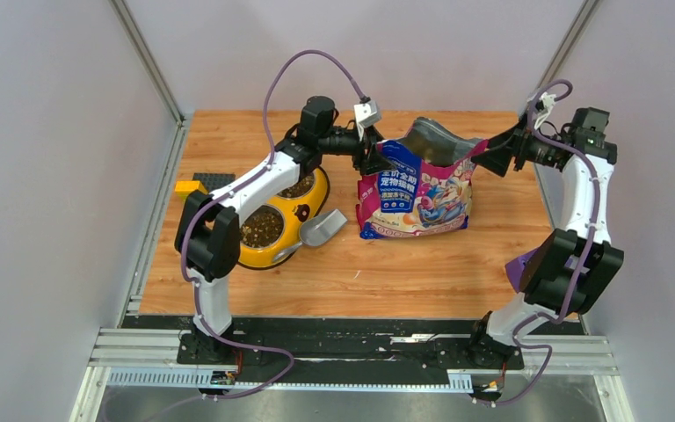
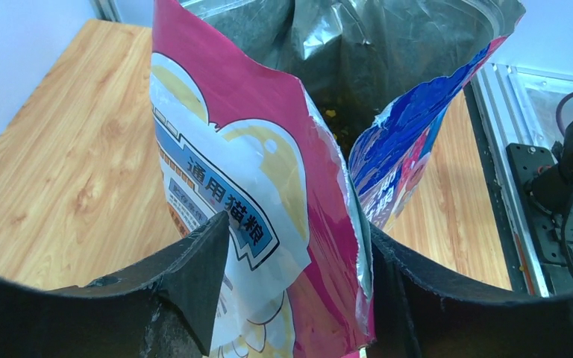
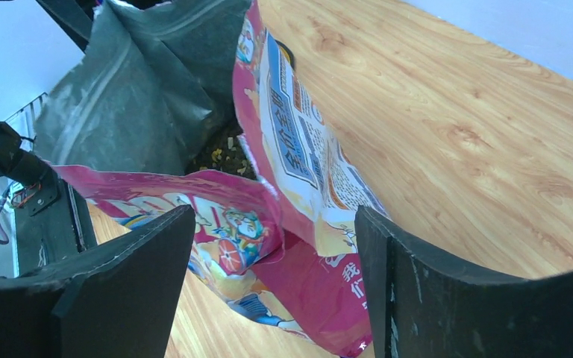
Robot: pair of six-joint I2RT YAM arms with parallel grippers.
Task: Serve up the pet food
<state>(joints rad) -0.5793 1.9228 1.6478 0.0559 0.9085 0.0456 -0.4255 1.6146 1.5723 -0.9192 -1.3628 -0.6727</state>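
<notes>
Bag [image 1: 417, 193] stands upright mid-table [image 1: 387, 272], top torn open, silver lining showing. Left gripper [image 1: 373, 161] at bag's upper left corner, jaws apart, straddling the printed front panel's top edge; panel sits between the fingers [image 2: 194, 276], not pinched flat, so released. Right gripper [image 1: 483, 158] at upper right corner, jaws spread wide, pink flap lying loose between them, nothing grasped. Some kibble [image 3: 220, 155] visible down inside the bag. More kibble fills both bowls of the yellow feeder [image 1: 264, 257], left of the bag. Grey scoop [image 1: 321, 229] lies on the wood, touching the feeder, near the bag
</notes>
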